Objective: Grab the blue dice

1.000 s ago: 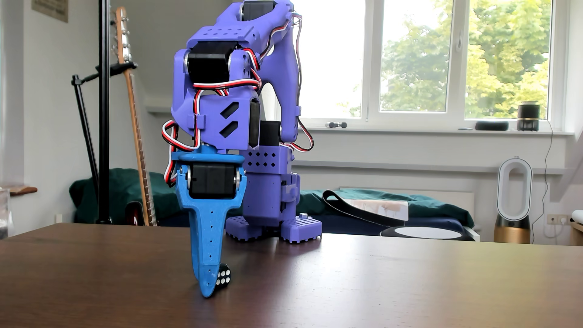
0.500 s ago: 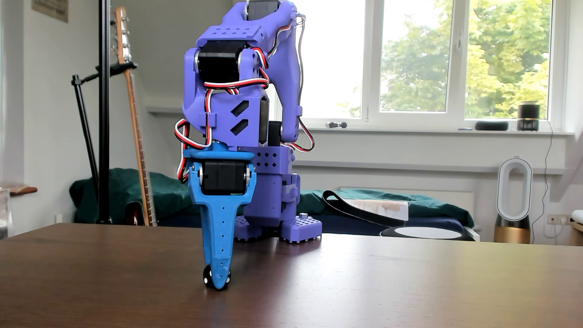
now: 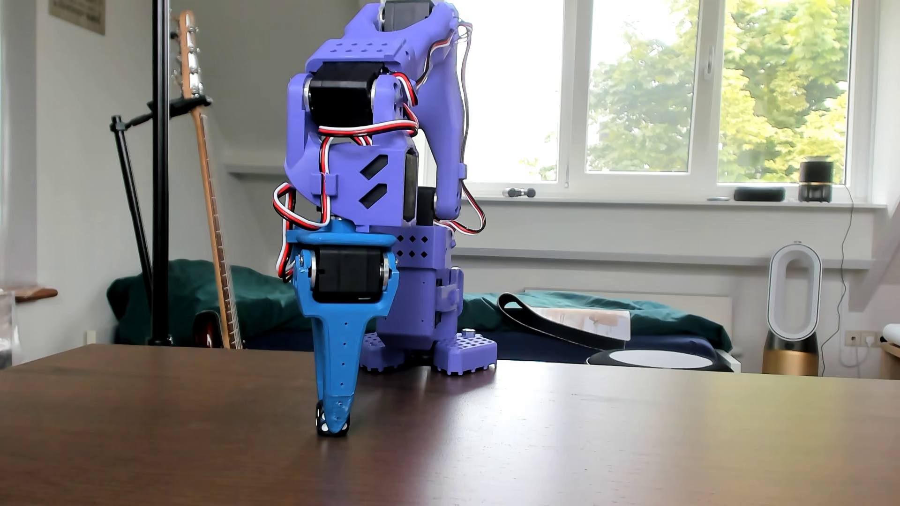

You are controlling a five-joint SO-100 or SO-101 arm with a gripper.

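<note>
The purple arm (image 3: 384, 160) was folded right over on itself, elbow up out of the top of the picture, wrist pointing straight down at the dark wooden table (image 3: 633, 438). Down at the very bottom sat the gripper (image 3: 333, 422), its bright blue finger (image 3: 338, 350) facing the camera square on and tapering to a tip that touched, or all but touched, the tabletop.

And there was the blue dice (image 3: 319, 422), right at that tip! Only slivers of it showed: a dark glossy edge with white pips peeking out on the left side of the blue finger and a little under its point. The cube sat low on the table, tucked directly behind the blue tip, mostly hidden by it.

The jaws? Could not tell from this angle. The blue finger covered the other one entirely, so whether they were pinched on the cube or standing apart around it was not visible.

Red, white and black wires (image 3: 287, 214) looped down the left side of the wrist. The arm's base (image 3: 428, 350) stood at the far edge of the table, well behind the gripper. Beyond it, a guitar (image 3: 209, 194) leaned on a stand at the left, and a bright window (image 3: 682, 87) filled the right.
</note>
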